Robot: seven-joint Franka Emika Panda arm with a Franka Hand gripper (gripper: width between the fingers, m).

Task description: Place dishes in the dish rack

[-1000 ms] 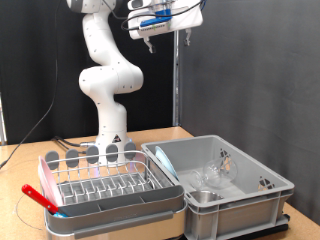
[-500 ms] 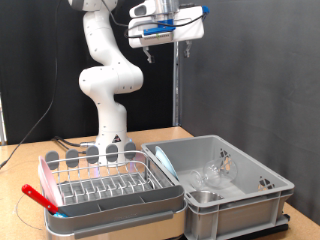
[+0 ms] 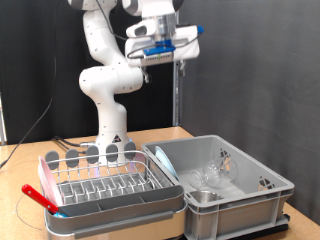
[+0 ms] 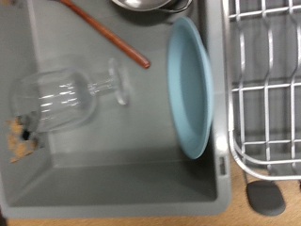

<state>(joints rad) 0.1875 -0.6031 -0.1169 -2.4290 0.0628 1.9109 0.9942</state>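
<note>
My gripper point(image 3: 163, 50) hangs high above the table, over the grey plastic bin point(image 3: 262, 178); its fingers do not show in the wrist view. In the bin lie a clear stemmed glass point(image 4: 68, 94) on its side, a light blue plate point(image 4: 191, 85) leaning on the wall nearest the rack, and a steel bowl point(image 4: 150, 5) at the picture's edge. The bowl point(image 3: 205, 197) and the glass point(image 3: 214, 172) also show in the exterior view. The silver wire dish rack point(image 3: 110, 185) sits in its grey tray to the exterior view's left of the bin; a pink plate stands at its left end.
A thin red-brown stick point(image 4: 108, 33) lies in the bin beside the glass. A red-handled utensil point(image 3: 38, 196) rests at the rack's left end. Dark round pieces point(image 3: 105, 153) stand along the rack's back. The robot's base point(image 3: 112, 125) rises behind the rack.
The hand has come down a little and turned at the wrist. Nothing in the bin or the rack has moved.
</note>
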